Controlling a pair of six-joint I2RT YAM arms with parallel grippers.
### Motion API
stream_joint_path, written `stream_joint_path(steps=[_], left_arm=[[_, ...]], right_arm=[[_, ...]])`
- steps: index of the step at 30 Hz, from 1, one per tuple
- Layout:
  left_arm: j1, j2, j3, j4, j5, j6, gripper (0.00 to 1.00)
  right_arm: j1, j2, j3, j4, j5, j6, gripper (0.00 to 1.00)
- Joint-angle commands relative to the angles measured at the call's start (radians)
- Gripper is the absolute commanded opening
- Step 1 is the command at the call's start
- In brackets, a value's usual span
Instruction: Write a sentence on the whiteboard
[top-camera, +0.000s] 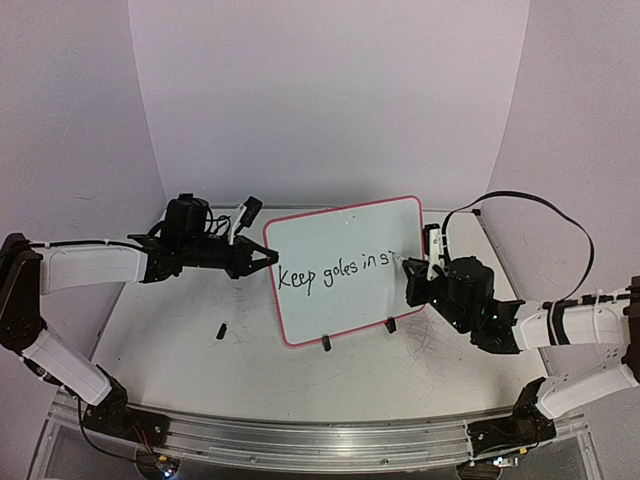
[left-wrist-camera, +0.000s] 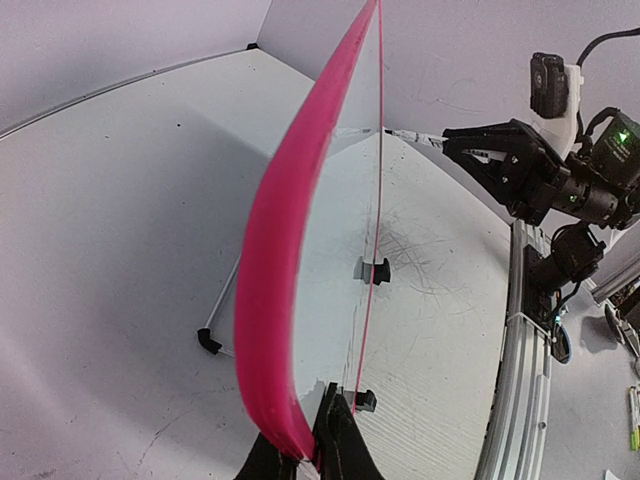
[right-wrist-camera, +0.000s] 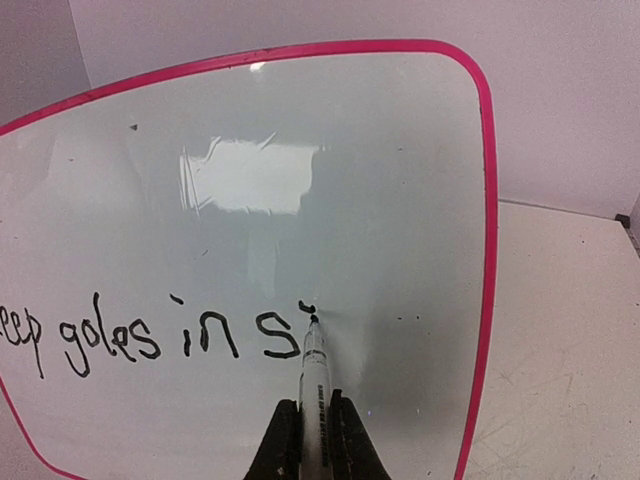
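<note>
The whiteboard (top-camera: 345, 240), white with a pink-red border, stands tilted on two black clip feet mid-table. Black handwriting on it reads "Keep goles in s" (top-camera: 335, 274), with a small mark begun after the "s" (right-wrist-camera: 306, 307). My left gripper (top-camera: 268, 257) is shut on the board's left edge; the left wrist view shows the pink rim (left-wrist-camera: 290, 270) running edge-on from between its fingers. My right gripper (top-camera: 418, 272) is shut on a white marker (right-wrist-camera: 316, 385), whose black tip touches the board just right of the "s".
A small black piece (top-camera: 220, 328) lies on the scratched tabletop left of the board. A thin rod with a black end (left-wrist-camera: 211, 339) lies behind the board. An aluminium rail (top-camera: 300, 435) runs along the near table edge. White walls enclose the table.
</note>
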Motion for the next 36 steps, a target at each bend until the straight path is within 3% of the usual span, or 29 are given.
stream_joint_path(steps=[1, 21, 36], left_arm=[[0.013, 0.003, 0.019, 0.001, -0.173, 0.101, 0.0], [0.013, -0.003, 0.015, 0.001, -0.172, 0.101, 0.0], [0.013, -0.003, 0.019, 0.0, -0.174, 0.101, 0.0]], right_arm=[[0.0, 0.022, 0.02, 0.016, -0.014, 0.007, 0.0], [-0.001, 0.051, 0.039, 0.054, 0.018, -0.004, 0.0], [0.001, 0.0, -0.014, -0.039, 0.004, 0.05, 0.0]])
